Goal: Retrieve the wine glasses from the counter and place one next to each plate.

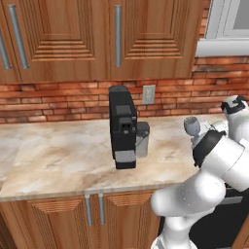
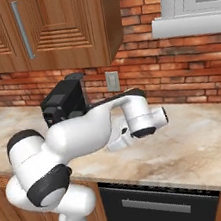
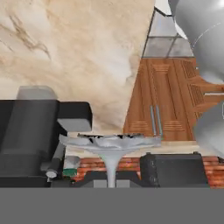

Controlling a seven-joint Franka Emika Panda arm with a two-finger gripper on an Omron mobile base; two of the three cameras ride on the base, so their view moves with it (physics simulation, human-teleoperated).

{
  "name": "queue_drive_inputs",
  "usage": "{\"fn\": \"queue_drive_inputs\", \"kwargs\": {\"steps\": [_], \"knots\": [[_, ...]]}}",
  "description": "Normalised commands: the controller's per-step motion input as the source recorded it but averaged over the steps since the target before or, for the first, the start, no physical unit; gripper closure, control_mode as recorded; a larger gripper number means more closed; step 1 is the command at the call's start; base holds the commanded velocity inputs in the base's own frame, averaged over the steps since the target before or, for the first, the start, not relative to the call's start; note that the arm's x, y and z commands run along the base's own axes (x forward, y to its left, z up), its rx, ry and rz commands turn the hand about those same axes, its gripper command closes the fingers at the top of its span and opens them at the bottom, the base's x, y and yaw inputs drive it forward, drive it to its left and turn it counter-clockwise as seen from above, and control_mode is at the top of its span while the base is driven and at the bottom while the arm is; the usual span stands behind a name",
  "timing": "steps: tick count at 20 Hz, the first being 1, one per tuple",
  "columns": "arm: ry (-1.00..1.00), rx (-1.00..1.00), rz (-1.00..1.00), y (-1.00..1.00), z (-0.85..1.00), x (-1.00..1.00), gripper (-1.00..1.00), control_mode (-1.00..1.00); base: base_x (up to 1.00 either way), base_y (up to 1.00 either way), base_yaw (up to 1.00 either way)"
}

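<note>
One wine glass [image 1: 191, 126] is held tilted above the right of the worktop [image 1: 63, 160], right of the coffee machine [image 1: 121, 126]. Jaws clamped on its stem. Judged: first pickup under way; both placements beside plates remain.

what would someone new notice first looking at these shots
Probably the big white arm bent low over the marbled counter, in front of the brick wall. Next, the black coffee machine standing mid-counter under the wooden cabinets. Then the clear wine glass to the machine's right beside the arm; in the hand view its stem runs down between the fingers, which are shut on it.
</note>
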Motion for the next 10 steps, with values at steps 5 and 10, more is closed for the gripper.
{"fn": "queue_drive_inputs", "kwargs": {"steps": [5, 10], "knots": [[0.17, 0.39, 0.03, -0.51, 1.0, -0.82, 1.0, -1.0, 0.0, 0.0, 0.0], [0.03, 0.19, 0.0, 0.32, 0.64, -0.73, 1.0, -1.0, 0.0, 0.0, 0.0]]}}
